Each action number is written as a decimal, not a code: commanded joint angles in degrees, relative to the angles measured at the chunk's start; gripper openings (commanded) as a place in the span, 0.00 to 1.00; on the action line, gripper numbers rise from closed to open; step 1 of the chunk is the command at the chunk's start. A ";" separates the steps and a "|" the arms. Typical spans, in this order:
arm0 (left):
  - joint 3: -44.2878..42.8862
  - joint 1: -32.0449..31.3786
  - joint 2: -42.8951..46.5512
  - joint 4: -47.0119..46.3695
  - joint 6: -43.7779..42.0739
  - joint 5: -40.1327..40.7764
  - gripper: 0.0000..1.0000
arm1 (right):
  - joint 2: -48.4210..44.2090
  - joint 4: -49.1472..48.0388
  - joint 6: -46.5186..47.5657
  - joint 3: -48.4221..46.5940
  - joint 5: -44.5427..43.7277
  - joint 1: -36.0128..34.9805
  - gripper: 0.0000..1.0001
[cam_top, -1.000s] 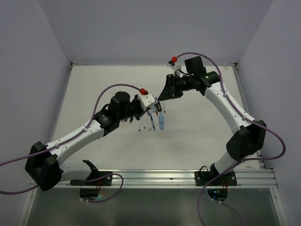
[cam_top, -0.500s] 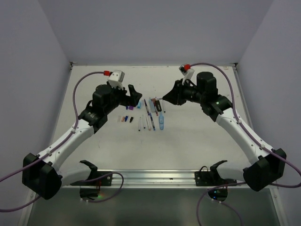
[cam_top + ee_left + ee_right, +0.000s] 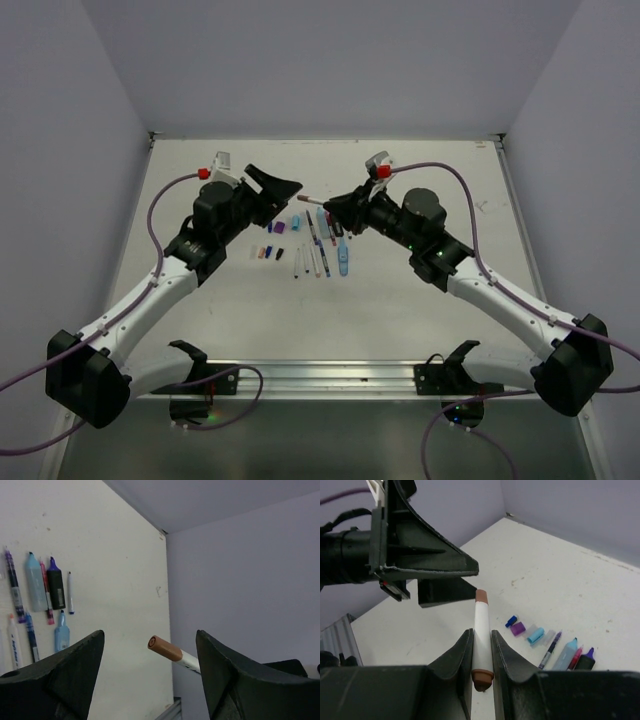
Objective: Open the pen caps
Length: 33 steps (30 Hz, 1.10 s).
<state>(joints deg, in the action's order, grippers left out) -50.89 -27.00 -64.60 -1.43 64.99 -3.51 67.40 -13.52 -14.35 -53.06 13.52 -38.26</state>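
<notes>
Cap offered leftward
Right gripper (image 3: 481, 631) clamps white pen (image 3: 481, 614), brown cap (image 3: 165, 649) aimed at the gaping left gripper (image 3: 150, 636) (just short).

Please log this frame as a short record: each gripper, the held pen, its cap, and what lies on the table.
left gripper: open, facing the cap, not gripping it
right gripper: shut on white pen, held above the table
brown cap: on the pen, pointing at the left gripper
pens: uncapped, lying in a row
loose caps: beside the row
</notes>
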 commanded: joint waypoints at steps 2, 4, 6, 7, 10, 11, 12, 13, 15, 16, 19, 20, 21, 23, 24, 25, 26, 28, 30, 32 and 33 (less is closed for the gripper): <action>1.15 0.02 0.79 -3.75 13.48 0.17 0.72 | 0.28 -10.02 3.80 1.20 -5.34 -1.99 0.00; 1.06 -0.07 0.26 -3.67 15.95 0.26 0.65 | 0.72 -11.52 4.06 1.47 -5.61 -2.34 0.00; 1.24 -0.07 0.26 -3.75 18.40 0.69 0.57 | 1.42 -12.40 4.42 1.38 -5.96 -3.05 0.00; 1.32 -0.07 0.18 -4.28 18.94 0.78 0.55 | 1.77 -12.84 4.50 1.38 -5.96 -3.31 0.00; 1.41 -0.07 0.35 -5.68 20.96 1.22 0.51 | 2.91 -14.25 5.12 1.20 -6.13 -4.36 0.00; 1.41 -0.07 0.35 -5.86 21.92 1.40 0.49 | 3.26 -14.52 5.82 1.03 -6.31 -4.89 0.00; 1.32 -0.07 0.52 -6.04 22.28 1.66 0.49 | 3.70 -14.69 6.08 0.94 -6.75 -5.24 0.00; 1.32 -0.07 0.53 -6.21 22.72 1.66 0.49 | 3.97 -14.87 6.17 0.94 -6.92 -5.42 0.00; 1.23 -0.07 0.53 -6.30 23.68 2.01 0.47 | 4.76 -15.57 6.70 0.76 -7.19 -5.95 0.00; 1.15 -0.07 0.44 -6.39 23.95 2.01 0.47 | 4.85 -15.83 6.88 0.76 -7.28 -6.21 0.00; 1.15 -0.07 0.44 -6.39 24.57 2.01 0.42 | 5.46 -16.54 7.32 0.76 -7.54 -6.74 0.00; 1.15 -0.07 0.44 -6.22 24.74 2.10 0.38 | 5.55 -16.71 7.49 0.76 -7.54 -7.09 0.00; 1.15 -0.07 0.61 -5.95 25.09 2.36 0.36 | 5.55 -16.63 7.75 0.68 -7.63 -7.18 0.00; 1.50 -0.07 0.79 -5.86 25.45 2.80 0.30 | 5.64 -16.72 8.11 0.67 -7.63 -7.35 0.00; 1.59 -0.07 1.05 -5.86 25.71 3.15 0.28 | 5.73 -16.63 8.37 0.67 -7.37 -7.44 0.00; 1.67 -0.07 1.14 -5.95 25.80 3.24 0.25 | 5.73 -16.37 8.63 0.67 -7.28 -7.53 0.00; 1.76 -0.07 1.49 -5.95 26.06 3.33 0.19 | 5.73 -16.19 9.07 0.76 -6.76 -7.79 0.00; 2.46 -0.07 2.02 -6.13 26.67 5.26 0.12 | 5.55 -15.75 9.34 1.20 -6.31 -7.88 0.00; 2.99 0.02 2.81 -6.65 27.64 6.32 0.03 | 5.20 -15.40 9.51 1.47 -5.09 -7.97 0.00; 3.26 0.02 3.42 -7.18 28.17 7.19 0.00 | 4.85 -13.91 9.95 1.90 -3.77 -7.88 0.10; 3.34 0.02 3.51 -7.27 28.43 7.37 0.00 | 4.68 -13.29 9.87 1.99 -3.15 -7.97 0.14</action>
<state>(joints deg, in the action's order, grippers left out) -47.97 -27.00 -62.61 -5.43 92.01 0.97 72.88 -27.20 -5.80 -51.94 7.38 -45.67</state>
